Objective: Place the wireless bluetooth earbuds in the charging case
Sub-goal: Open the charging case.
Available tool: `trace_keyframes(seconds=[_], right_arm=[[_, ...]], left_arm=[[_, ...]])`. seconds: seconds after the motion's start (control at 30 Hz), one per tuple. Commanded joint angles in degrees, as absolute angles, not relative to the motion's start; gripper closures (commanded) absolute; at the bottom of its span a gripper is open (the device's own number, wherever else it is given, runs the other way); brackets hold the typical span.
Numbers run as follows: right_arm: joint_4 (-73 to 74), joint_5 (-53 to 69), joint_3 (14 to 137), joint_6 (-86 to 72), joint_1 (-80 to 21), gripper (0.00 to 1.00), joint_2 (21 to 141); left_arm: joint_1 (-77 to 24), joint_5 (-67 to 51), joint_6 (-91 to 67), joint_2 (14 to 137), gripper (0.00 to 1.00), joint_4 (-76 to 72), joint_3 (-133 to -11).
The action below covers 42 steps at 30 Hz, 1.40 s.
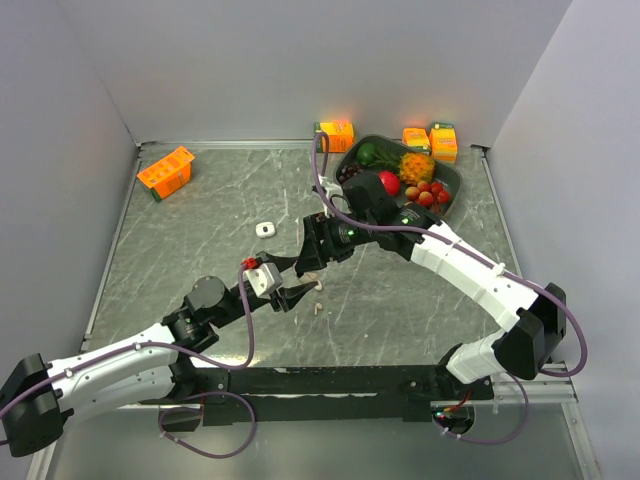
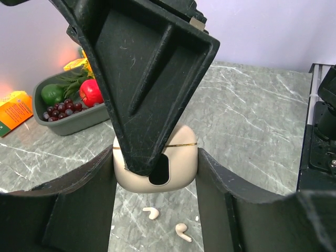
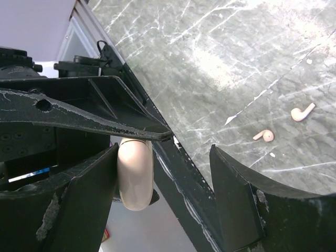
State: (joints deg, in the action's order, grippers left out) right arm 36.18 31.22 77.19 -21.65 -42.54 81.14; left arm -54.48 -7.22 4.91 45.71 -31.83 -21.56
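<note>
Left gripper (image 2: pixel 157 157) clamps the beige charging case (image 2: pixel 181 163), long axis across its fingers. Right gripper (image 3: pixel 164 157) is spread wide. Two beige earbuds (image 2: pixel 151 212) (image 2: pixel 182 231) lie flat on the table (image 2: pixel 252 115) beneath, stems pointing apart.

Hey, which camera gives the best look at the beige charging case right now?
The left wrist view: the beige charging case faces the lens, clamped in the left hand, though a finger of the right hand covers part. The right wrist view shows only its rounded edge. In the top view the hands hide it.
</note>
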Motion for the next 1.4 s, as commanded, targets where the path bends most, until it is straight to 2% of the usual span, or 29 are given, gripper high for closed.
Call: trace_keyframes(seconds=[0.0, 1.23, 1.37], right_arm=[[33.8, 31.6, 76.6, -22.1, -41.4, 0.25, 78.0], [32.8, 33.0, 71.3, -22.0, -36.6, 0.24, 73.8], [29.3, 34.1, 69.7, -23.3, -36.2, 0.24, 71.2]], left_arm=[[-54.6, -7.0, 5.0, 44.6, 0.99, -33.9, -21.1], [-54.7, -6.2, 4.9, 43.1, 0.99, -32.8, -21.2], [-54.7, -5.5, 4.8, 42.9, 0.99, -32.8, -20.9]])
